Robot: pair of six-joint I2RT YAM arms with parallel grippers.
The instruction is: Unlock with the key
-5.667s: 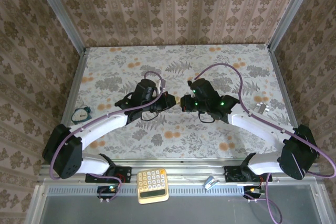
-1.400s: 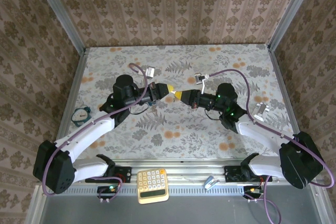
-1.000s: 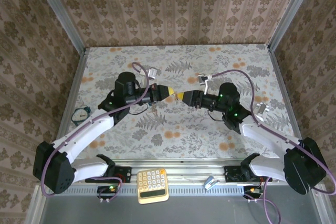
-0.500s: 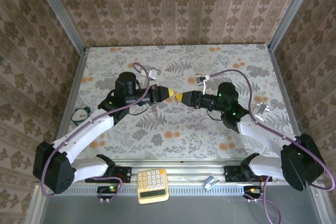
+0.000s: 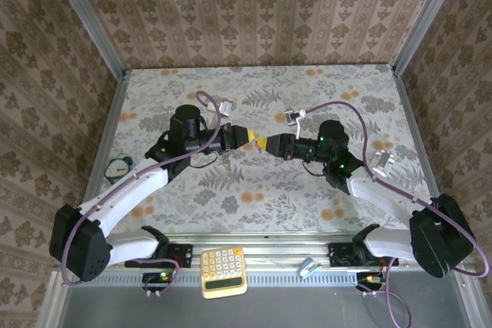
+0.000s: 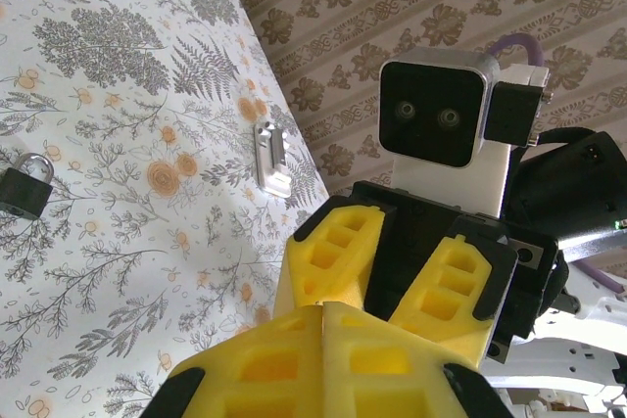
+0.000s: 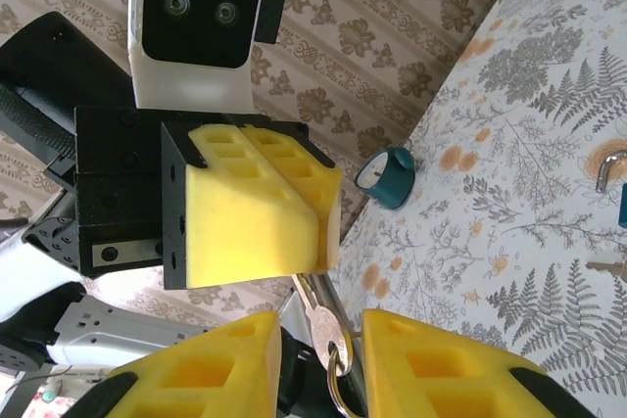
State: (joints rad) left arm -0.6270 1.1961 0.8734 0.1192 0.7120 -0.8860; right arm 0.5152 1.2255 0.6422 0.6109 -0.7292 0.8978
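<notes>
**Gripper status: key held above the table between both arms**

Both arms reach inward over the floral-patterned table [image 5: 307, 190], and their yellow-padded tips meet nose to nose above its middle.

**Left gripper** [image 7: 328, 224]
- The jaws are clenched. In the left wrist view the two yellow pads press together along a single seam with no gap.
- In the right wrist view the upper end of the key [image 7: 315, 315] disappears at the tip of these closed pads, so the key is pinched there.

**Right gripper** [image 5: 266, 144]
- The jaws are released and spread in a wide V, as the left wrist view shows head-on.
- The key hangs in the gap between the two pads. Contact with either pad cannot be confirmed.

**Key**
- It is silver-coloured and clear of the table surface. It points down from the left gripper's tip into the open right jaws.
- A metal split ring [image 7: 338, 384] passes through its lower end.

**Other items**
- A small padlock [image 6: 22, 188] lies flat on the table, apart from both grippers.
- A thin metal blade [image 7: 605, 267] lies on the table near the padlock. Its head is cut off by the frame edge.
- A teal round object [image 7: 387, 178] sits at the left edge of the table.
- A small silver bracket [image 6: 271, 157] lies toward the right side of the table.
- A calculator [image 5: 224, 271] rests on the near rail between the arm bases.
</notes>
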